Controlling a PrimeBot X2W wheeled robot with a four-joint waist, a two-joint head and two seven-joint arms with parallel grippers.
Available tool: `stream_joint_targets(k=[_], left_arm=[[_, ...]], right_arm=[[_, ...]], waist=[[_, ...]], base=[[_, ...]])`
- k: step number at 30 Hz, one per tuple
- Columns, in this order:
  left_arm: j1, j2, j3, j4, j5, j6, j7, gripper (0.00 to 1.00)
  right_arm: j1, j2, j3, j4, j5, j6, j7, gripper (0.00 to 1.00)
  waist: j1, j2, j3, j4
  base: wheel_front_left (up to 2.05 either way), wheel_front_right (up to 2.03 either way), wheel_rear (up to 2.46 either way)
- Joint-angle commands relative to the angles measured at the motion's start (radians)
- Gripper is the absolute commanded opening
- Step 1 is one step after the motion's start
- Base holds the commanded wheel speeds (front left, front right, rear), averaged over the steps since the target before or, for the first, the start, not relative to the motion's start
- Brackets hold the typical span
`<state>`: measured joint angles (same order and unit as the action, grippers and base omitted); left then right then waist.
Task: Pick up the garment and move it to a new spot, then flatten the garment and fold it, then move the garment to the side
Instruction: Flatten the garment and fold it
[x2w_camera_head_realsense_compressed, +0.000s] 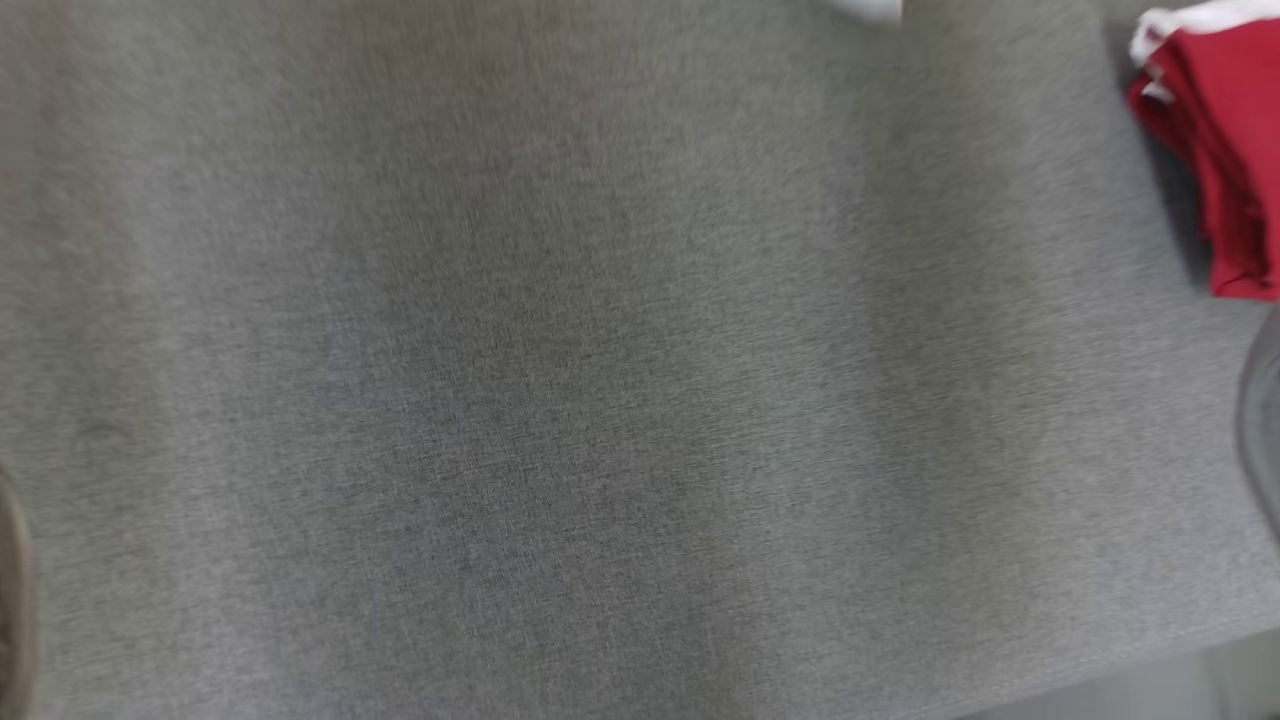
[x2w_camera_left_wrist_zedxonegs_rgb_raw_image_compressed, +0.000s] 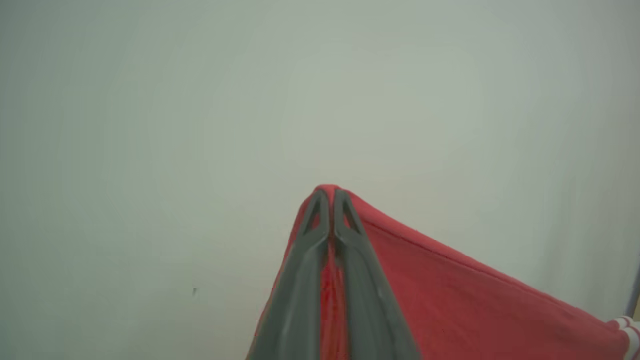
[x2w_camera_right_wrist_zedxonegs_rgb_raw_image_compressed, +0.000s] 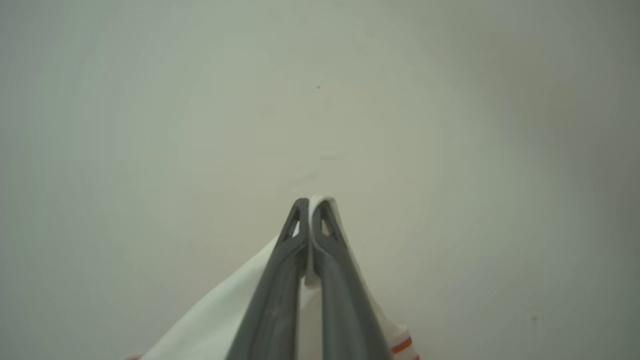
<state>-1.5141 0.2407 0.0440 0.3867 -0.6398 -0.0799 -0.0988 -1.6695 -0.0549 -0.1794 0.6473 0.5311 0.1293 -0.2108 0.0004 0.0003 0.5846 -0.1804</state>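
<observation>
The grey worktop (x2w_camera_head_realsense_compressed: 560, 380) runs wide and open from its left side to the near edge. A folded red-and-white cloth lies at its far right corner; the held red-and-white garment is raised before a pale wall (x2w_camera_left_wrist_zedxonegs_rgb_raw_image_compressed: 200, 100). The left gripper (x2w_camera_left_wrist_zedxonegs_rgb_raw_image_compressed: 330, 192) is clamped on its red cloth and the right gripper (x2w_camera_right_wrist_zedxonegs_rgb_raw_image_compressed: 310, 202) on its white cloth.

the left gripper (x2w_camera_left_wrist_zedxonegs_rgb_raw_image_compressed: 330, 195) and right gripper (x2w_camera_right_wrist_zedxonegs_rgb_raw_image_compressed: 311, 205) have long, dark grey, tapering fingers (x2w_camera_left_wrist_zedxonegs_rgb_raw_image_compressed: 295, 300) with slotted tips.

The head camera looks steeply down, close over a grey woven fabric surface (x2w_camera_head_realsense_compressed: 600, 400); both wrist cameras face away from it, toward a plain pale wall (x2w_camera_left_wrist_zedxonegs_rgb_raw_image_compressed: 200, 100).
</observation>
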Motion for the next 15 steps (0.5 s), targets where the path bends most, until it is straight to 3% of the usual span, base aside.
stream_joint_targets(k=[1,8,15], left_arm=[[-0.03,0.012,0.008,0.008,0.013,-0.007,-0.037,0.0],[-0.08,0.026,-0.005,0.017,0.012,-0.043,-0.154,0.0],[0.116,0.043,-0.098,0.035,-0.038,-0.05,-0.167,0.0]], right_arm=[[-0.033,0.003,0.003,-0.002,0.0,0.002,-0.021,0.0],[-0.09,-0.037,0.072,-0.056,-0.052,0.002,-0.054,0.0],[0.064,-0.114,0.303,-0.088,-0.063,0.002,-0.053,0.0]], waist=[[-0.0004,-0.0003,0.078,0.002],[-0.0004,-0.0003,0.118,0.006],[-0.0004,-0.0003,0.136,0.029]], base=[[0.0,0.0,0.0],[0.0,0.0,0.0],[0.0,0.0,0.0]])
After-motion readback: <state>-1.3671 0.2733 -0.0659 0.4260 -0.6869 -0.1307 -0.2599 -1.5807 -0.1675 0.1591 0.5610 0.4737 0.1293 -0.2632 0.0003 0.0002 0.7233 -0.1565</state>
